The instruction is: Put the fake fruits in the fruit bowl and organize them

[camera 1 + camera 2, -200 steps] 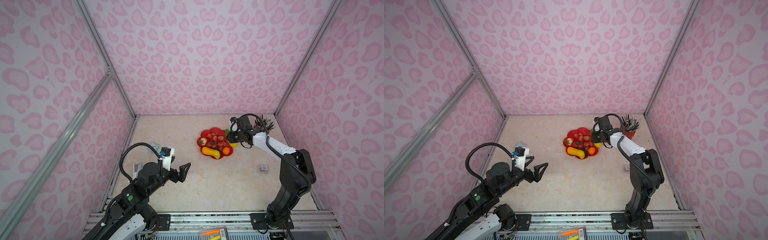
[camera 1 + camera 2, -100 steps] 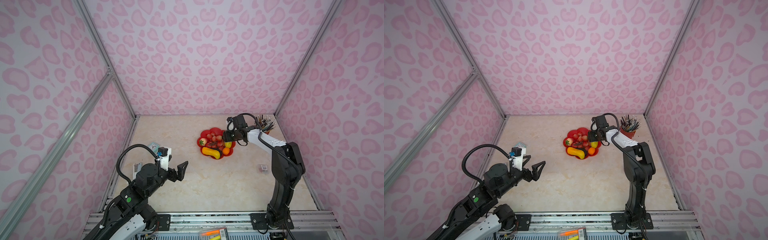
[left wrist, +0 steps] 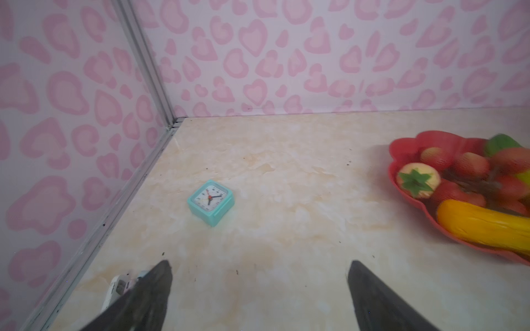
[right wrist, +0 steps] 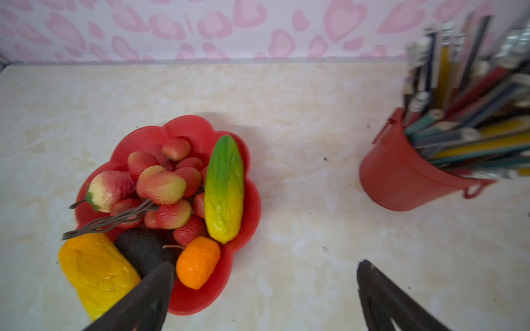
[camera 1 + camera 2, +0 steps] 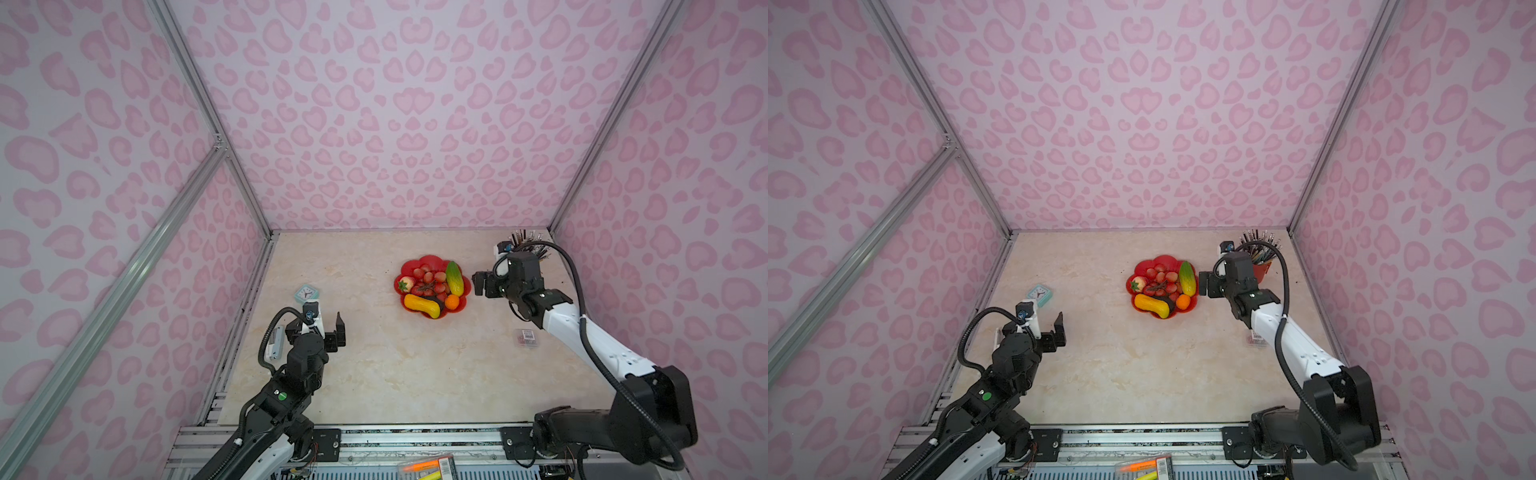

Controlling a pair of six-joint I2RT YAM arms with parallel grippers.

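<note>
The right claw (image 5: 479, 284) has backed off to the right of the red bowl (image 5: 428, 261), jaws now wide apart and empty, arm stretched low over the tabletop (image 5: 395, 365). All the fruits (image 5: 1160, 286) lie in the bowl, right of centre in both top views. The left claw (image 5: 324, 319), lower left, hangs with jaws apart

My black two-fingered left tool (image 3: 259, 268) hangs wide open and empty at lower left in both top views, arm folded low. My black two-fingered right tool (image 4: 265, 266) gapes empty at two o'clock, forearm outstretched.
</note>
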